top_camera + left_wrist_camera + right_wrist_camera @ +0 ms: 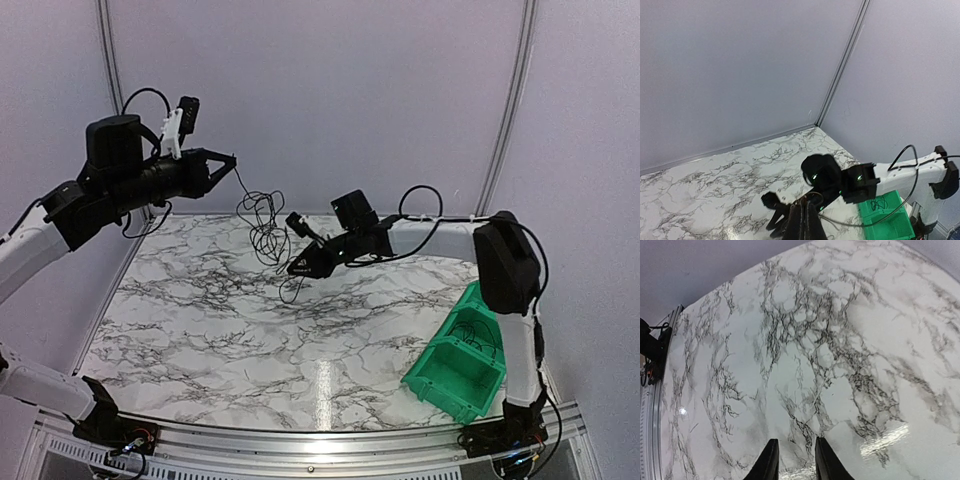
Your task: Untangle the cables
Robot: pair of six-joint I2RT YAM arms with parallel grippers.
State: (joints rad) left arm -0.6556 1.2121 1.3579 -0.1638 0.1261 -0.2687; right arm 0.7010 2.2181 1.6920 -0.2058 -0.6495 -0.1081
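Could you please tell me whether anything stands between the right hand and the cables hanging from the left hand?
Nothing visible does. The cables dangle from the shut left hand above the marble table, and the open right hand is close beside them with only air between. The green bin lies off to the right.

The counter (200, 320) has a smooth, glossy marble-patterned top that mirrors the lights, edged on the near side by a metal rail (300, 440). The bin (440, 390) looks like smooth green plastic. The cables (262, 225) are thin, dark and dull, and the left gripper (802, 207) and right gripper (795, 440) are matt black.
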